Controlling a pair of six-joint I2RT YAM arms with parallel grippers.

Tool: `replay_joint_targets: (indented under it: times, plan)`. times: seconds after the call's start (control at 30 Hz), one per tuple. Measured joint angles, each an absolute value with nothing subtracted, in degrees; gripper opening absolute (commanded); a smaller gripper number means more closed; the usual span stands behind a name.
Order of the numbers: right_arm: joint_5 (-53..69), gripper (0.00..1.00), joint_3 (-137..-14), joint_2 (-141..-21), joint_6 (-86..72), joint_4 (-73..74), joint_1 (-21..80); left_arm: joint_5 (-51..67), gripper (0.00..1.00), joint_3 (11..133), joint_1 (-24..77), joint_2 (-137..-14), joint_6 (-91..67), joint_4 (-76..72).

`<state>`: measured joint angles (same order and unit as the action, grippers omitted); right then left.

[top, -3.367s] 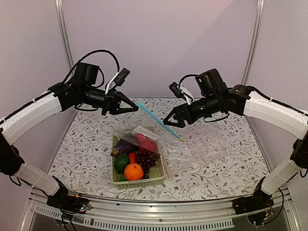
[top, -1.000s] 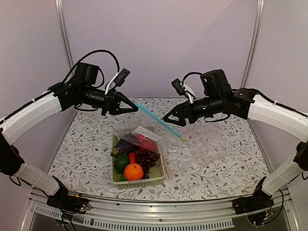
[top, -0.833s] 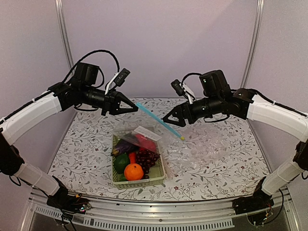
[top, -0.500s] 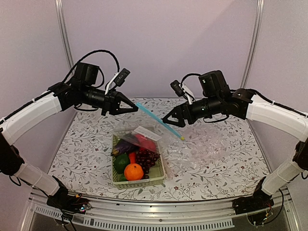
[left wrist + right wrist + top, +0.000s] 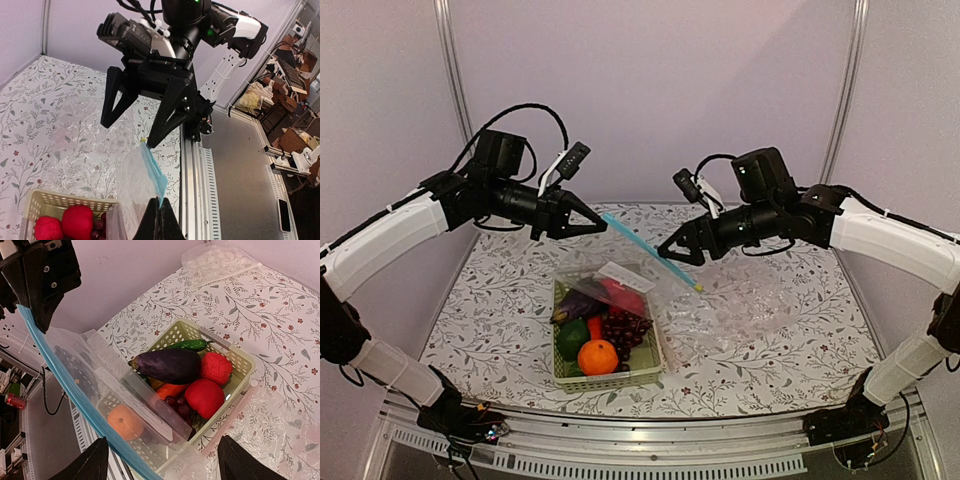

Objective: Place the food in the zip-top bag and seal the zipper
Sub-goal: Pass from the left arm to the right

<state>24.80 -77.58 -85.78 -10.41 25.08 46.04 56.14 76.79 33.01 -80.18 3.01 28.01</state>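
While the worktop (image 5: 500, 300) carried the basket, the zip-top bag (image 5: 642, 275) hung slack above it, draped over the mesh basket (image 5: 612, 378) and apparently empty. The left tool (image 5: 598, 226) was clamped together on one end of the zipper (image 5: 650, 252), probably to hold the mouth raised and taut so the other arm could get at it. The right tool (image 5: 680, 255) had its jaws apart at the strip's far end, seemingly lined up to pinch it; contact unclear. The food, eggplant (image 5: 167, 365), orange (image 5: 597, 356) and the rest, sat in the basket under the bag.
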Motion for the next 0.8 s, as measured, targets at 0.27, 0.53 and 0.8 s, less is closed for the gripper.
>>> replay_joint_targets:
  times: [0.27, 0.53, 0.8]
  plan:
    - [25.34, 0.71, -77.56, -86.7, -10.0, 25.39, 46.06, 56.14, 0.0, 76.82, 33.01, -80.18, 3.03, 28.1]
    - [25.69, 0.64, -77.58, -87.37, -9.39, 25.58, 46.11, 56.14, 0.0, 76.9, 33.01, -80.18, 3.03, 28.21]
    - [25.87, 0.6, -77.6, -88.6, -9.19, 25.67, 46.22, 56.16, 0.0, 76.9, 33.01, -80.18, 3.03, 28.21]
